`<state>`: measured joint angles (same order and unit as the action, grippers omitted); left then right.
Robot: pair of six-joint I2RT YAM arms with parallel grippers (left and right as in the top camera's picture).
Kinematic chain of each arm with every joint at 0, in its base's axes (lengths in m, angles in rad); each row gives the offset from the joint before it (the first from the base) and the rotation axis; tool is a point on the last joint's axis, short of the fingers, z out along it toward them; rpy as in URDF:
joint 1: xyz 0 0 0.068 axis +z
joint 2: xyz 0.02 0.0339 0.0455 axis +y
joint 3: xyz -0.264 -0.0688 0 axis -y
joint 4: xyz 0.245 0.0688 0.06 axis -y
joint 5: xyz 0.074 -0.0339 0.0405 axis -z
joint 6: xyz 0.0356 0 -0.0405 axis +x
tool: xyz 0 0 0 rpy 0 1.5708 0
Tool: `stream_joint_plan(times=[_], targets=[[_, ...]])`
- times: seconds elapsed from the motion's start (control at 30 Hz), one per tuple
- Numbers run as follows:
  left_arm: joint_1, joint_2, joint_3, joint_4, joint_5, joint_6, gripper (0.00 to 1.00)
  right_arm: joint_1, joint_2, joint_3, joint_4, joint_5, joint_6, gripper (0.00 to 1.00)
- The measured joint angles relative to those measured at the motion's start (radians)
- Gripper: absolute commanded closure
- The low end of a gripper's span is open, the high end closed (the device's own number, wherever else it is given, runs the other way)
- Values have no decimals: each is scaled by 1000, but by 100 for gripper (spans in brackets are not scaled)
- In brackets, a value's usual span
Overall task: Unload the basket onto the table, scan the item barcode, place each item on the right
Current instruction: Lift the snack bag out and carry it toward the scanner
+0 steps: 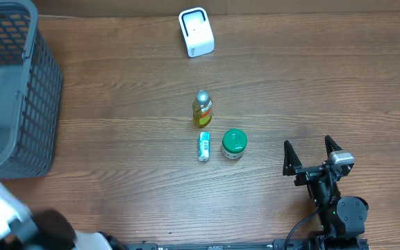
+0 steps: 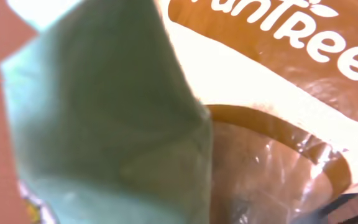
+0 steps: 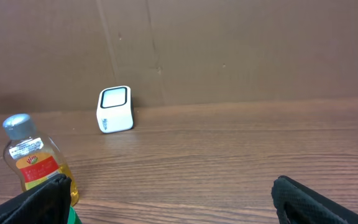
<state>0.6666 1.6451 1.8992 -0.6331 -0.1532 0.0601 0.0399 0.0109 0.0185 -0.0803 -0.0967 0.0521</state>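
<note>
Soft, even light falls on the surface (image 1: 325, 83); shadows are faint. The left wrist view is blurred, its packet (image 2: 278, 143) out of focus, white parts glaring. Beyond the right gripper (image 3: 173, 202), everything is sharp.

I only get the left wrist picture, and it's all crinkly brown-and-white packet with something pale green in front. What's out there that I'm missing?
Observer: From overhead, three small things sit in the middle of the table: a bottle of yellow liquid, a green-lidded jar and a small white-and-green tube.
Visitor: Is there a scanner somewhere?
Observer: Yes, a white scanner box stands at the far edge, beyond the bottle.
Visitor: And the other arm?
Observer: The right claw is over on the right side, open and holding nothing.
</note>
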Motion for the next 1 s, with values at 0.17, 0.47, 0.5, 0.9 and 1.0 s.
stream_joint_plan(times=[0.17, 0.47, 0.5, 0.9, 1.0], targets=[[-94, -172, 16, -68, 64, -113, 68, 0, 0, 0, 0, 0, 0, 0], [-563, -196, -23, -468, 139, -246, 63, 0, 0, 0, 0, 0, 0, 0], [-592, -196, -37, -476, 141, -252, 63, 0, 0, 0, 0, 0, 0, 0], [-860, -53, -569, -313, 96, -351, 60, 0, 0, 0, 1, 0, 0, 0], [-892, 15, -658, -236, 72, -394, 58, 0, 0, 0, 0, 0, 0, 0]])
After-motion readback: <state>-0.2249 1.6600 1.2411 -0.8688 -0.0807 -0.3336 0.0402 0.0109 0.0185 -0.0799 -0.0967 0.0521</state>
